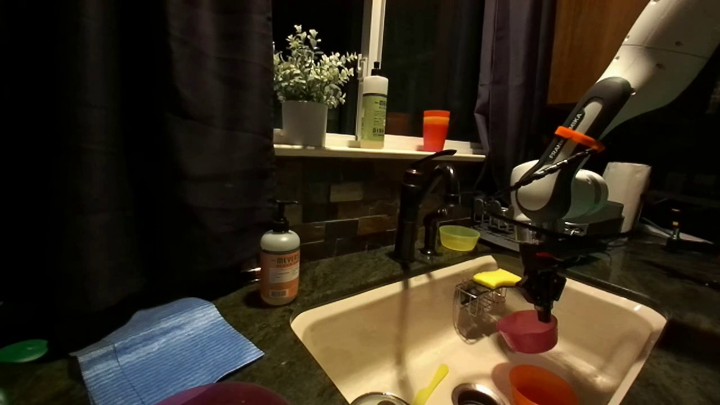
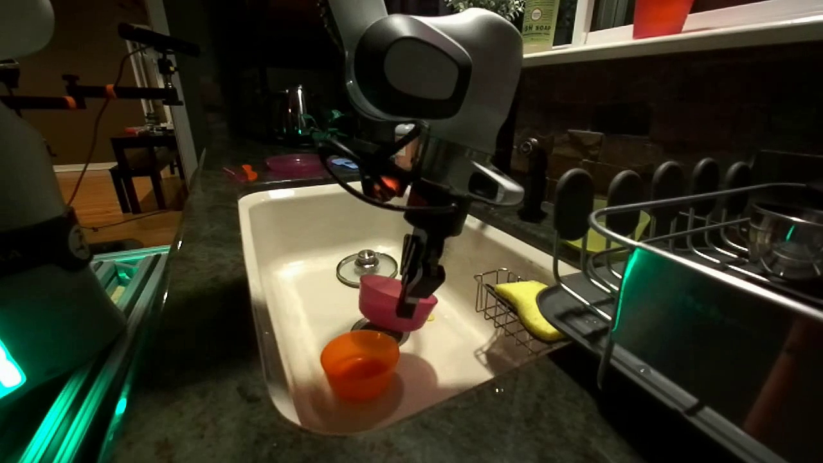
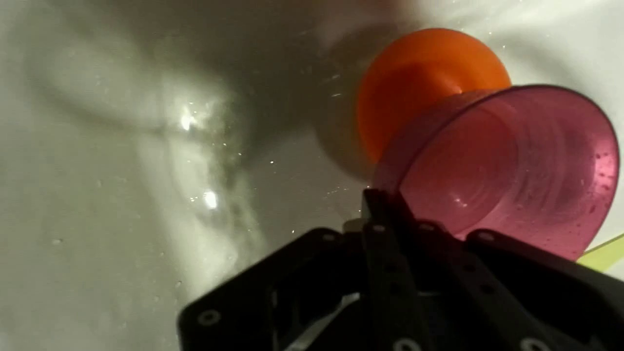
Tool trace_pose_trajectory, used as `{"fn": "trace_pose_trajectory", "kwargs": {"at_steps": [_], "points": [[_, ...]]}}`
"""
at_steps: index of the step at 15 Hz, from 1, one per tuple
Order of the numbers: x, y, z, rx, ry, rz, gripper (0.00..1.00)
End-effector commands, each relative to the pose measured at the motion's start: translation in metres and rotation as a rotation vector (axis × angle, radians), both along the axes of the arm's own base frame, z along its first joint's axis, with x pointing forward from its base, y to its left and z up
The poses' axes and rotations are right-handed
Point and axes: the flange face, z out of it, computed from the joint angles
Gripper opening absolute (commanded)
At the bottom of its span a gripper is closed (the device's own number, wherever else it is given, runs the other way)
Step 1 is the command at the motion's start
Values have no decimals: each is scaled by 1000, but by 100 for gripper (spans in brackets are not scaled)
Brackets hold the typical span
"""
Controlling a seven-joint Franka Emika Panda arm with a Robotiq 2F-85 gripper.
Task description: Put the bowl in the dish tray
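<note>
One Franka Panda arm [image 1: 658,67] holds a magenta bowl [image 2: 380,305] by its rim above the floor of a cream sink [image 1: 360,320].
In an exterior view the arm slants down from the upper right and folds at the wrist, so the Robotiq gripper [image 3: 386,199] points downward into the sink. Its jaws are clamped on the magenta bowl's wall: the wrist view shows one finger inside the rim and one outside, the rest of the bowl reaching out to one side of the fingertips. The bowl hangs mouth up, slightly tilted. In the wrist view it partly covers an orange bowl [image 2: 360,372], which rests on the sink floor. The dark grey dish rack [image 2: 694,341] stands on the counter [image 2: 527,405] beside the sink, apart from the magenta bowl.
</note>
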Motion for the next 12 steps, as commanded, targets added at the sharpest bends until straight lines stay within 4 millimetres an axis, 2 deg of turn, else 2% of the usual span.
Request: {"fn": "trace_pose_trajectory", "kwargs": {"at_steps": [1,7,12], "points": [[-13,13,37,-111,-1,37,1],[-8,21,98,-446,-111,155,1],[-12,29,135,-648,-113,261,1]]}}
